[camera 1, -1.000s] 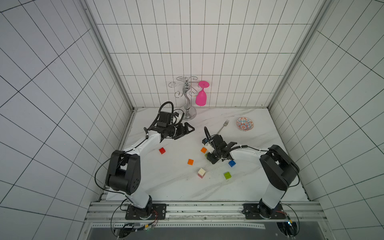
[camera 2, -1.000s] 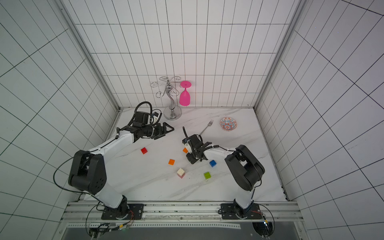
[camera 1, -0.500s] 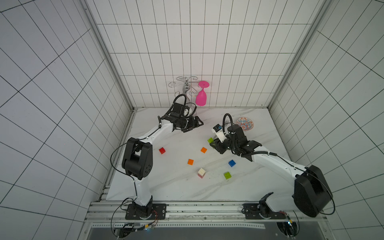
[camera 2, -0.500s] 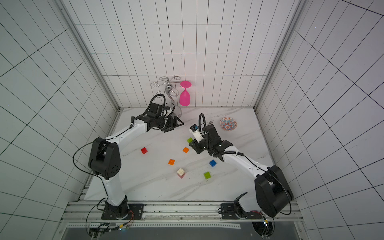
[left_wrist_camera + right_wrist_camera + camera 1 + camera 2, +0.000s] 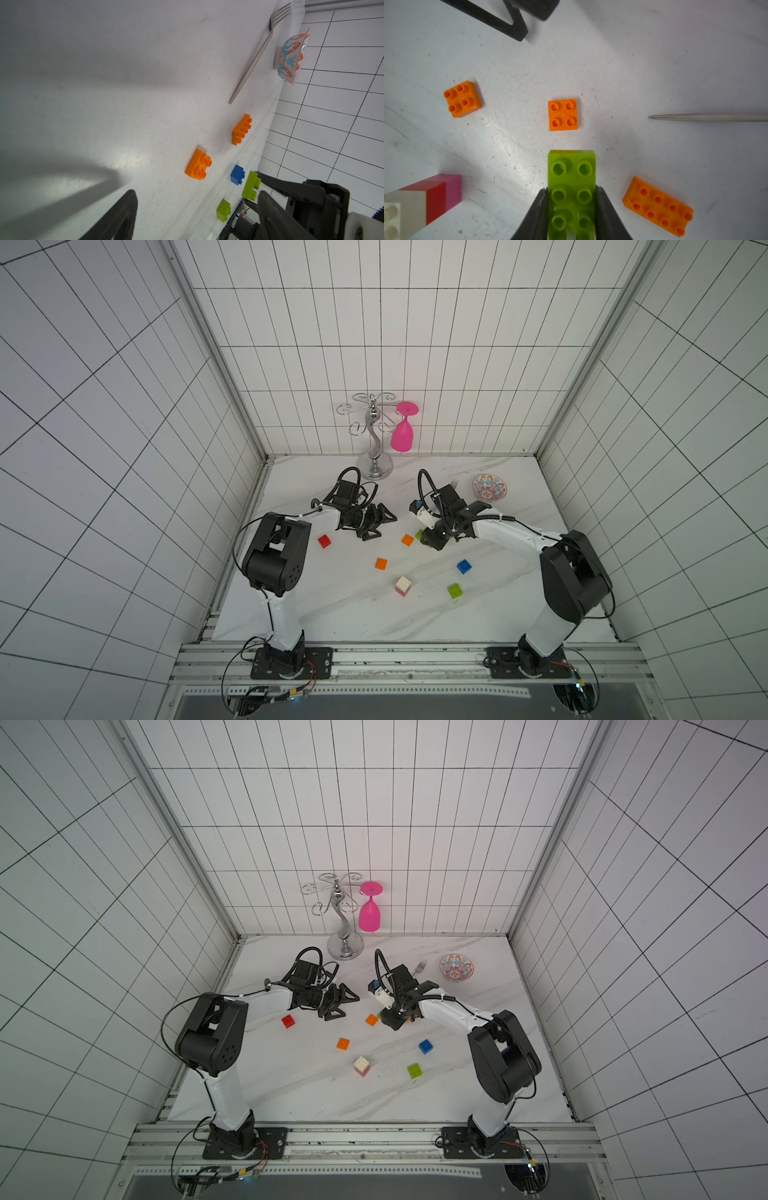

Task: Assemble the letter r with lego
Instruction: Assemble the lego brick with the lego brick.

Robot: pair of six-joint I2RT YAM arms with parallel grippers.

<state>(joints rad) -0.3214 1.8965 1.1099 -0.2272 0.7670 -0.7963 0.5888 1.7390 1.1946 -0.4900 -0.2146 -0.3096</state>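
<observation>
Both my arms look alike from above: left arm [image 5: 286, 622] at lower left of the frame, right arm [image 5: 511, 531] at lower right. White rounded links, chunky black joint housings [image 5: 274, 560] (the left one has a little ring of holes in its side). A thick black cable [image 5: 419, 485] loops over each wrist, and thinner wires curl around the black base plates [image 5: 320, 659] bolted to a grey rail [image 5: 407, 655]. Left gripper [image 5: 384, 526] and right gripper [image 5: 424, 537] have matte black fingers [image 5: 536, 218], skeletal triangles. A white box [image 5: 420, 513] sits on the right wrist.
</observation>
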